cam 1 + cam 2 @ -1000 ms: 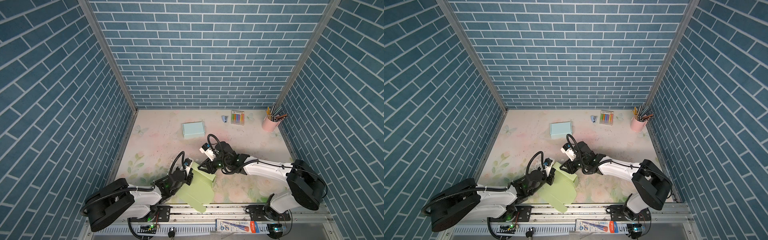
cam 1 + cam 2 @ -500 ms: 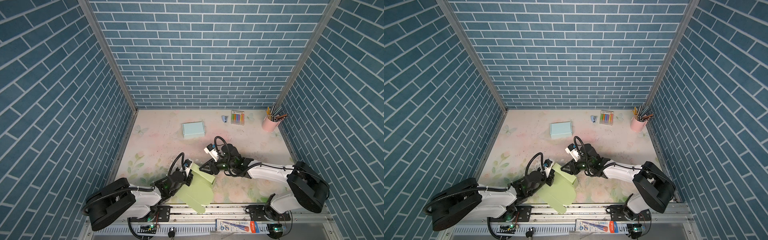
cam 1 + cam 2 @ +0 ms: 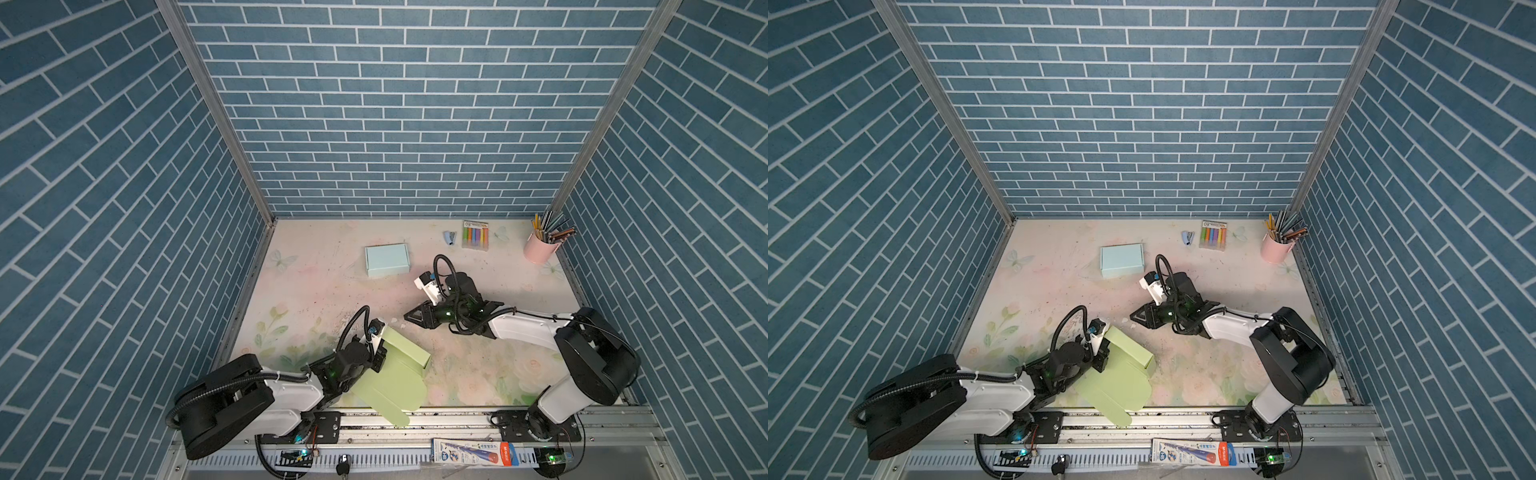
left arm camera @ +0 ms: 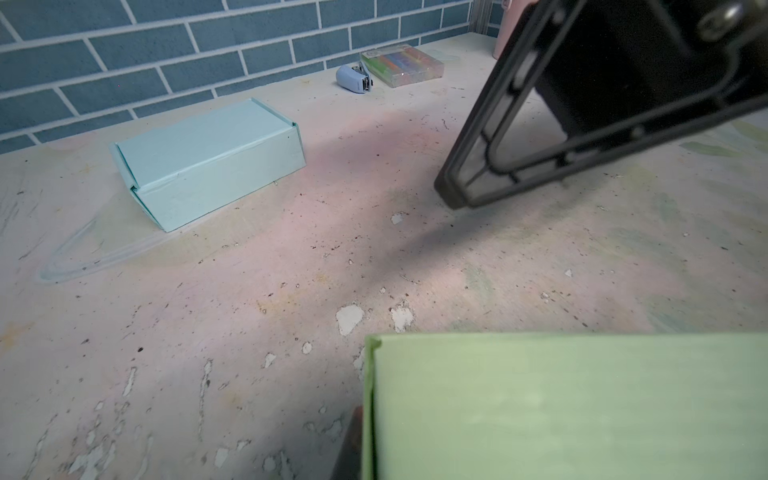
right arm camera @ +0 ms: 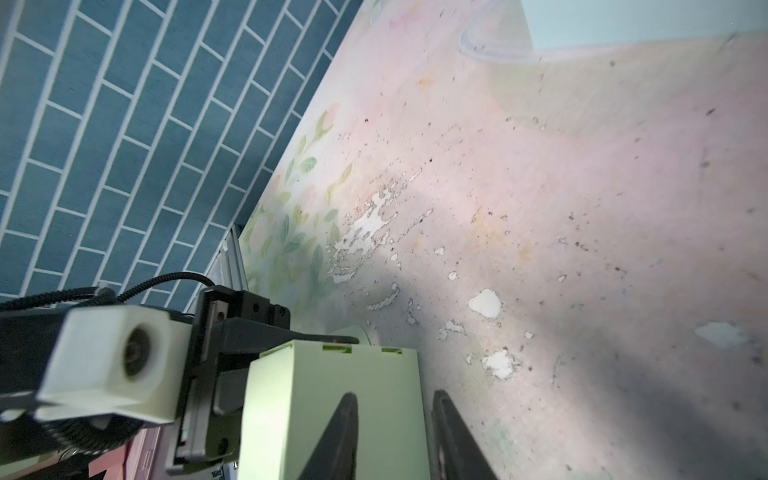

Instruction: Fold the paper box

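The paper box (image 3: 399, 374) (image 3: 1125, 374) is pale green and lies near the table's front edge. One walled part stands up, and a flat flap reaches over the front rail. My left gripper (image 3: 380, 358) (image 3: 1102, 353) is shut on the box's left wall. In the left wrist view the green panel (image 4: 561, 407) fills the corner, with one finger (image 4: 353, 440) dark beside its edge. My right gripper (image 3: 409, 318) (image 3: 1136, 318) hovers apart from the box, behind it and to its right. In the right wrist view this gripper (image 5: 395, 395) is open with nothing between its fingers, and the box (image 5: 332, 374) lies beyond them.
A folded light blue box (image 3: 386, 259) sits at the back centre. A small stapler (image 3: 449, 237), a pack of markers (image 3: 475, 235) and a pink cup of pencils (image 3: 540, 249) line the back right. The metal rail (image 3: 457, 415) runs along the front edge.
My right gripper has pulled away from the green box, back and to the right, and its jaws have narrowed. My left gripper keeps its hold on the box.
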